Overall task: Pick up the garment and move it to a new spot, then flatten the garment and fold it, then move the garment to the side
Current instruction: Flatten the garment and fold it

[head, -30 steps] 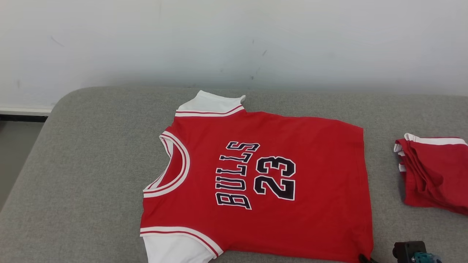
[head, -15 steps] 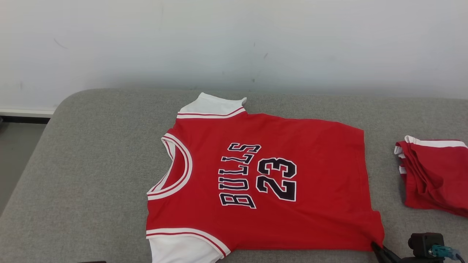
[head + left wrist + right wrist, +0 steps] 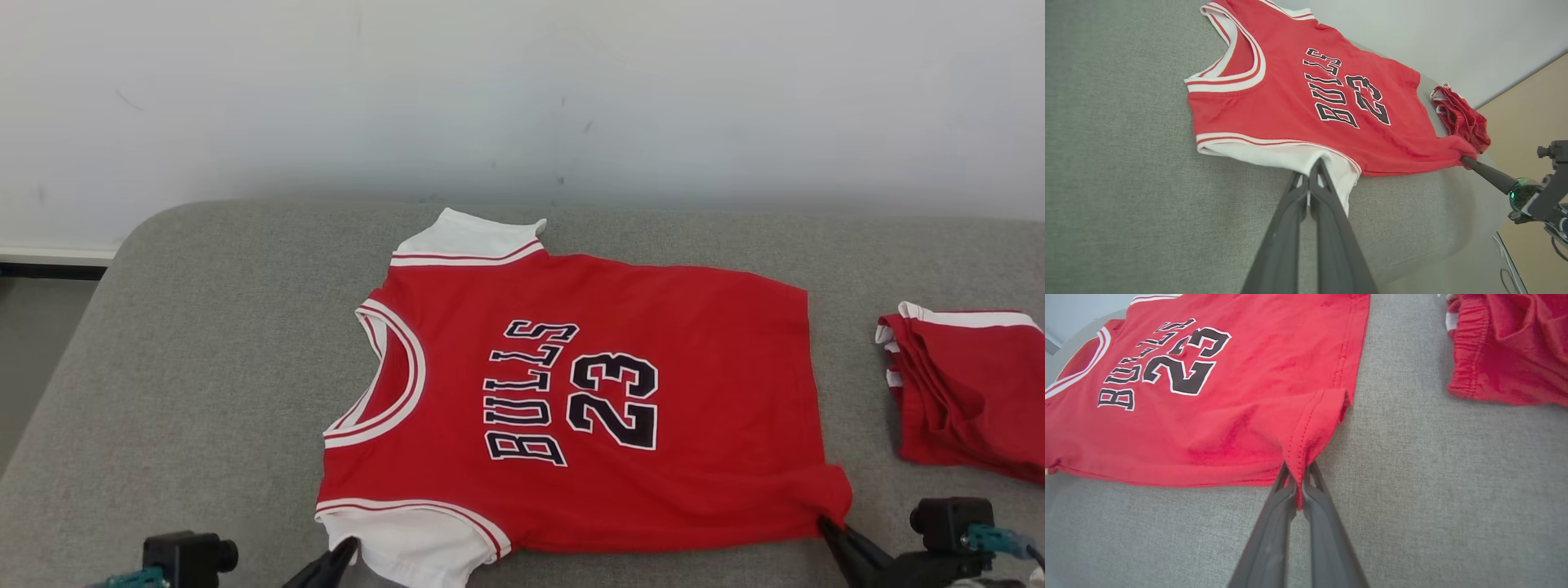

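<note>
**Two-point grip along the near edge of a spread jersey**

A padded grey surface (image 3: 204, 367) fills the lower two-thirds of the head view, beneath a pale wall (image 3: 522, 82). The jersey (image 3: 571, 392), red with "BULLS 23" in black, lies spread flat at the centre of the frame. Its neckline points toward the left and its hem toward the right. A folded red garment (image 3: 963, 392) sits apart from it at the right edge.

The near white sleeve (image 3: 1257, 149) lies at the lower centre-left of the head view, and the near hem corner (image 3: 1323, 416) lies at the lower right. The left gripper (image 3: 1308, 171) is closed on the edge of that sleeve, with white cloth pinched between its fingers. The right gripper (image 3: 1298, 469) is clamped on the hem corner, which is drawn up into a peaked fold.

This is probably the start of a flattening pull or a first fold. Both bites look shallow, so a brisk lift could slip the cloth free. Either gripper may hold only the top layer, and the lower layer would then trail and crease. Unequal travel of the two arms would skew the fold line. A pull toward the right of the frame could drag the hem onto the folded garment.
</note>
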`<state>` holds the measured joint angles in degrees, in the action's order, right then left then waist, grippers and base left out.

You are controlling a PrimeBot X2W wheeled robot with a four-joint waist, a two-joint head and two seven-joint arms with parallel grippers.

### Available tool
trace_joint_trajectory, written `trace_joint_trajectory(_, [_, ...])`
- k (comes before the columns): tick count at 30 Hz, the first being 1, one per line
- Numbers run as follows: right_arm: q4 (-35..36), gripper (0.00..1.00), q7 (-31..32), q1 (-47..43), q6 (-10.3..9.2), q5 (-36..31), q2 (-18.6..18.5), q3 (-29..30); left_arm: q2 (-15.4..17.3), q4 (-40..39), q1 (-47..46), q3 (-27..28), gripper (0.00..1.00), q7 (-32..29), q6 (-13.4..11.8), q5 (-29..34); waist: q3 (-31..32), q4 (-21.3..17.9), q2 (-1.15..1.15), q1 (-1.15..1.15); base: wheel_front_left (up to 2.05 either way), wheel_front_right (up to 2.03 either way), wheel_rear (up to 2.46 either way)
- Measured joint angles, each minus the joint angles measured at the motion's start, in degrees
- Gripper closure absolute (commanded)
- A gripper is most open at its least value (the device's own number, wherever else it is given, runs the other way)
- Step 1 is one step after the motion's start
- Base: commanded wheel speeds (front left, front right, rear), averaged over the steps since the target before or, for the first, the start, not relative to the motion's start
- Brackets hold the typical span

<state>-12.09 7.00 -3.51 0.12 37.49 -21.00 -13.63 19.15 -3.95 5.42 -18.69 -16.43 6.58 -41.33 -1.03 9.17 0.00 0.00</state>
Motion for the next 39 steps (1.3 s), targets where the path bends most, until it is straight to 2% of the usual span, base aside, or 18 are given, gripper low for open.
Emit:
trace_joint_trajectory(9, [0.81,1.00,3.52,6.28,1.41,0.73,-1.42,-0.40,2.27,-0.12,-6.08,2.26,1.00,-2.45,0.10,-1.97,-0.87,-0.90,0.00,0.00,0.00,0.00,0.00])
trace_joint_trajectory(13, [-2.18,1.00,7.03,12.69,2.72,1.26,-1.31,-1.87,4.25,5.26,-12.48,3.01,1.00,-4.32,0.33,0.16,-1.88,-1.77,0.00,0.01,0.00,0.00,0.00])
trace_joint_trajectory(24, [-10.57,1.00,12.88,22.13,3.89,1.76,0.76,-4.64,3.15,16.90,-26.20,0.27,1.00,-7.68,0.51,-0.24,-4.17,-3.39,0.00,0.02,0.00,0.00,0.00])
trace_joint_trajectory(31, [-15.45,1.00,15.56,27.44,4.44,1.77,2.70,-6.76,2.20,25.42,-33.30,-0.68,1.00,-9.69,0.55,-3.32,-5.40,-5.08,0.00,0.01,0.00,0.00,0.00])
trace_joint_trajectory(39, [-19.59,1.00,17.23,33.28,5.01,1.75,5.16,-8.34,3.13,32.15,-40.02,-3.69,1.00,-11.78,0.56,-3.99,-7.43,-7.09,0.00,0.01,0.00,0.00,0.00])
